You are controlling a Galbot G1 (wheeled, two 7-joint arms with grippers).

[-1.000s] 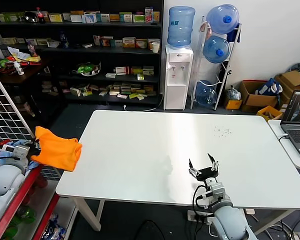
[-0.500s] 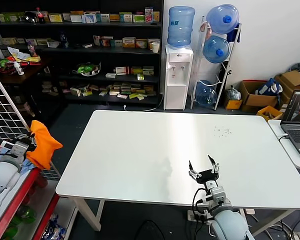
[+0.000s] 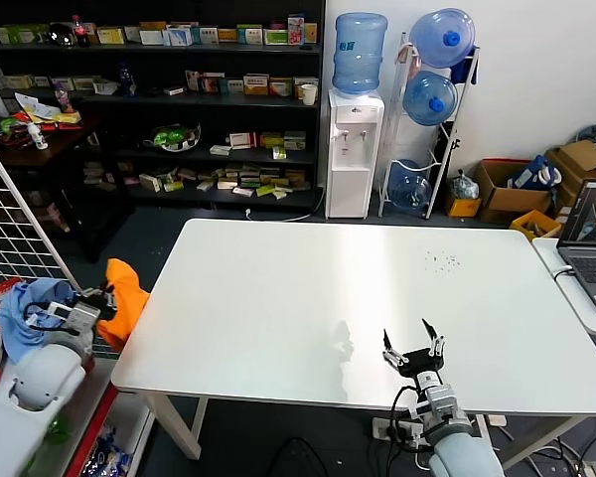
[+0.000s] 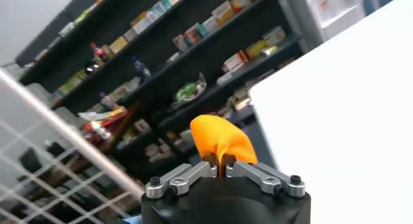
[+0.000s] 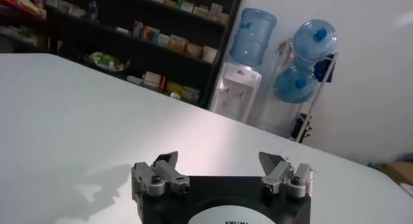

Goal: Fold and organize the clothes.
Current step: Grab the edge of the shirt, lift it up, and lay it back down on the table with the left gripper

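One bunched orange T-shirt [image 3: 126,294] pinched by left gripper [image 3: 101,302]

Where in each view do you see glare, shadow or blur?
Head view: ceiling light glares off the white table, and a faint shadow lies beside the right gripper. Left wrist view: the shelves behind are blurred, while the left gripper and the orange T-shirt stay fairly sharp. Right wrist view: a soft shadow falls on the table, with the background hazy.

White table [image 3: 278,298], water dispenser [image 3: 355,154], laptop [image 3: 588,243]
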